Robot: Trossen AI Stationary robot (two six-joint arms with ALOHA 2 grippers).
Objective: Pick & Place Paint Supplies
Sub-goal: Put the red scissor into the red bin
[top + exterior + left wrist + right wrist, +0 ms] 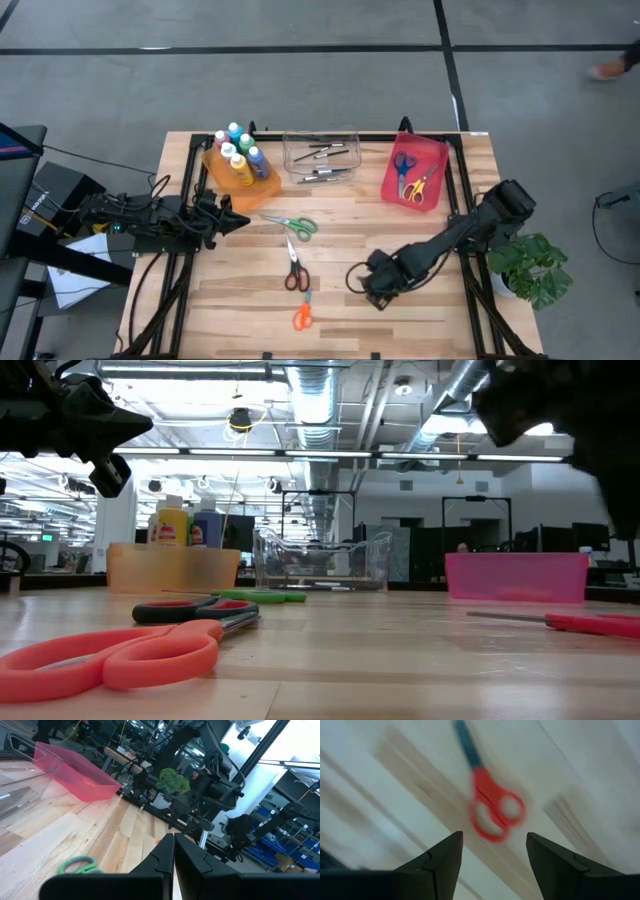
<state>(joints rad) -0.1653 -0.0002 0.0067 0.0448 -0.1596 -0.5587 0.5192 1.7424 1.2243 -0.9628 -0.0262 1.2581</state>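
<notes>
Four pairs of scissors lie flat on the wooden table: green-handled (296, 226), dark-red-handled (295, 275), orange-handled (303, 316) and red-handled. My right gripper (372, 292) hangs open, low over the table, just right of the orange pair. Its wrist view shows blurred red scissors (495, 815) on the wood beyond the open fingers (494, 835). My left gripper (243, 220) is shut and waits near the table's left edge, left of the green scissors (77, 866). Paint bottles (240, 155) stand in the orange bin. Dark brushes (322, 160) lie in the clear bin.
The orange bin (262, 188), the clear bin (350, 135) and the pink bin (432, 150), which holds more scissors (410, 180), line the far edge. A potted plant (530, 265) stands off the right edge. The red-handled pair of scissors lies at the right in the low view.
</notes>
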